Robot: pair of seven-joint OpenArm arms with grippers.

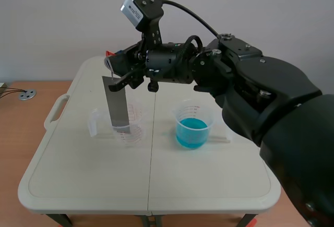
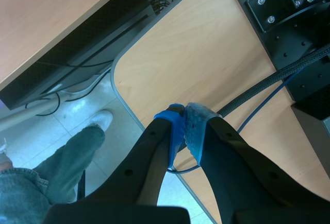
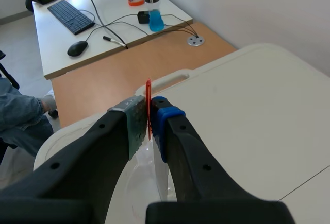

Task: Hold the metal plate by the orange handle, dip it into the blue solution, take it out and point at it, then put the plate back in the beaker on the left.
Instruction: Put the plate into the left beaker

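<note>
White folding table [image 1: 78, 185] in the scene view: the right gripper [image 1: 119, 75] is clamped on the orange handle [image 1: 109, 54] of the flat grey metal plate [image 1: 117, 104]. The plate's bottom end sits inside the clear plastic beaker [image 1: 130, 129], and the blue-solution beaker [image 1: 193, 130] is just beside that one. Left wrist view: the left gripper [image 2: 184, 126] is pinched closed on nothing. Right wrist view: the pads [image 3: 135, 123] squeeze the handle right above the clear beaker.

Dull grey metal plate [image 1: 117, 104] with a thin orange handle [image 3: 148, 105], in the black right claw [image 3: 149, 118], whose dotted pads [image 3: 135, 123] are grey-green on one side and blue on the other. Bright blue solution [image 1: 191, 133] colours the right beaker [image 1: 194, 113]. The left beaker [image 1: 133, 128] bears faint red markings. The bench [image 1: 78, 175] is cream.
</note>
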